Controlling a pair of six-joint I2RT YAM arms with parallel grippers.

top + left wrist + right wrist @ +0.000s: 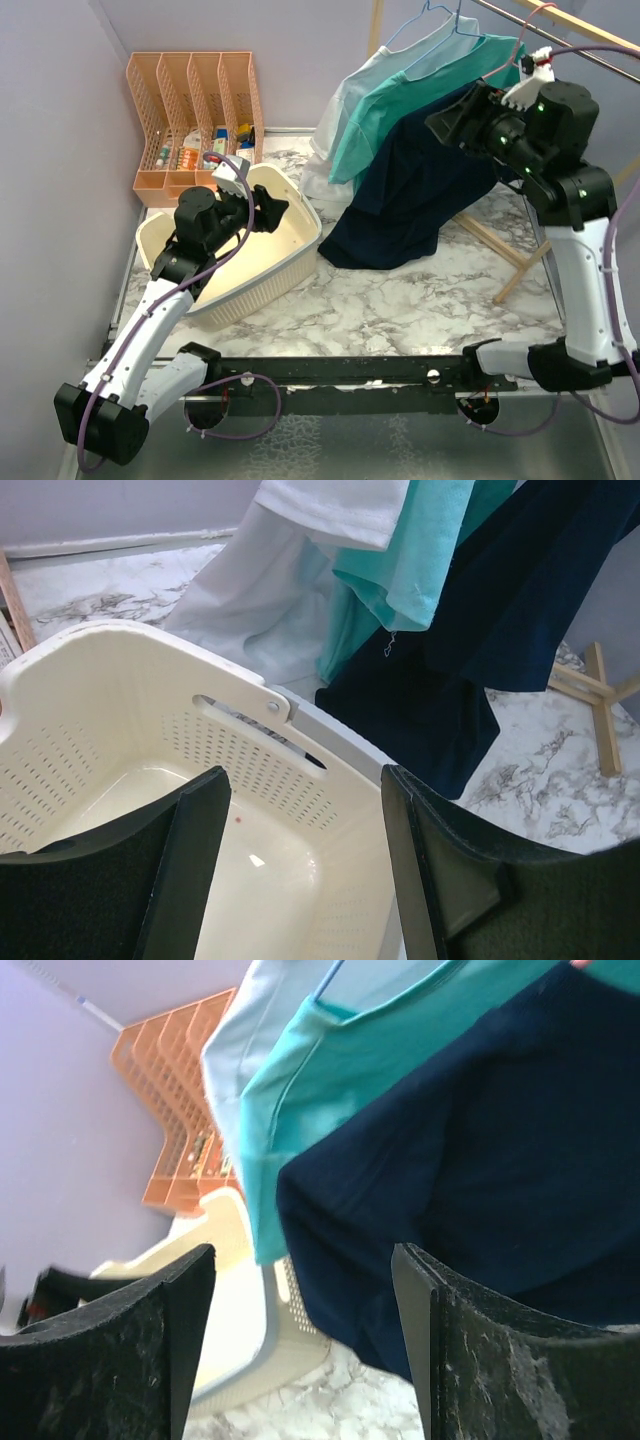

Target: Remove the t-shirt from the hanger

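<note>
Three t-shirts hang on hangers from a rail at the back right: a navy one (420,190) in front, a teal one (400,100) behind it and a pale blue-white one (345,110) furthest left. The navy shirt's pink hanger hook (528,22) shows above it. My right gripper (455,118) is open, raised close beside the navy shirt's upper part; that shirt covers much of the right side of the right wrist view (480,1170). My left gripper (272,208) is open and empty over the cream laundry basket (290,265). The shirts also show in the left wrist view (500,610).
An orange file rack (195,110) with small bottles stands at the back left. The drying rack's wooden legs (520,265) cross the marble table at the right. The basket's rim and handle slot (260,725) lie just ahead of my left fingers.
</note>
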